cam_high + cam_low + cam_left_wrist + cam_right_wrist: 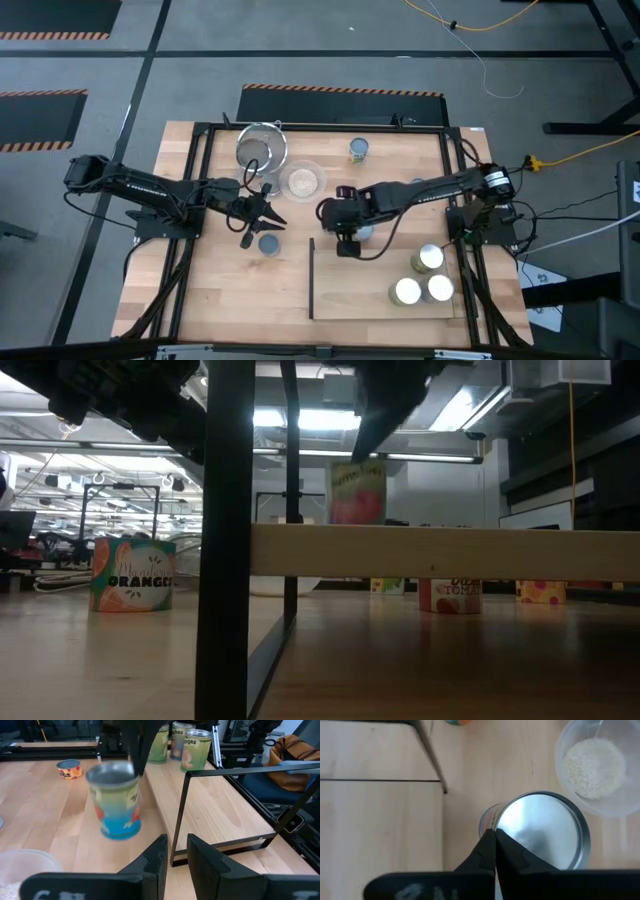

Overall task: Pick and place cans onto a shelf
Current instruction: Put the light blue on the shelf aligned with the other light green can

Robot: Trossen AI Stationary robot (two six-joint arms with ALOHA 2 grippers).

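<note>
Pinched shut on the rim of one upright can, right gripper just beside the shelf (dark edge on its near side). Counted: eight cans, three upright on the shelf, five off it, long axes vertical. Left gripper partly parted, grasping nothing.

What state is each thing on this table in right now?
Right gripper: shut on the rim of a can, over the table.
Held can: upright, hanging clear of the table beside the shelf.
Left gripper: waiting near the bowl.
Shelf: three cans standing at one end.
Bowl: holds pale grains.
Strainer: lying beside the bowl.
</note>
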